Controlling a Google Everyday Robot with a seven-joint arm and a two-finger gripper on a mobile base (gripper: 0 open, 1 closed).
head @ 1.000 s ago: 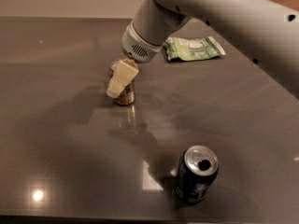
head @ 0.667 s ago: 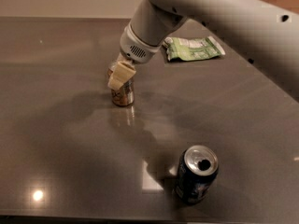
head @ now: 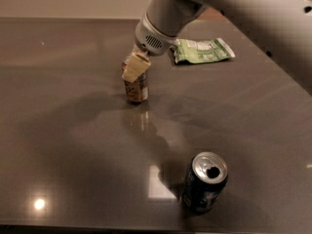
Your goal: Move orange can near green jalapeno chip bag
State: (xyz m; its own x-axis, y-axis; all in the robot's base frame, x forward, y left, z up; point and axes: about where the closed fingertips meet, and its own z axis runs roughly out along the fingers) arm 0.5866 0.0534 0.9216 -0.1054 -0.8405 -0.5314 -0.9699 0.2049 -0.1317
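Plainly, the single camera view shows the pincer [head: 132, 71] over the middle of the dark counter [head: 58, 130], at the end of a pale arm that comes in from the upper right and is cut off by the picture's top and right edges. The pincer is closed narrowly on the orange can [head: 137, 90], holding it by its upper part. One cream-coloured finger [head: 135, 67] lies across the near side of the can and covers its rim and silver top. The other finger is almost wholly hidden behind the can and the wrist. Directly below the pincer the can stands upright, with only its lower orange-brown body and some pale markings showing. Its base meets a faint reflection in the glossy surface, and whether it rests on the counter or hangs just above it cannot be told. Beyond the pincer and off to its right in the picture, apart from the can, the green jalapeno chip bag [head: 202, 50] lies flat and crinkled. Its left end is partly covered by the wrist housing, and its print is too small to read. Well apart from the pincer, toward the camera and to the right, a dark blue can [head: 204, 183] stands upright with its opened silver top showing and its label lost in shadow.
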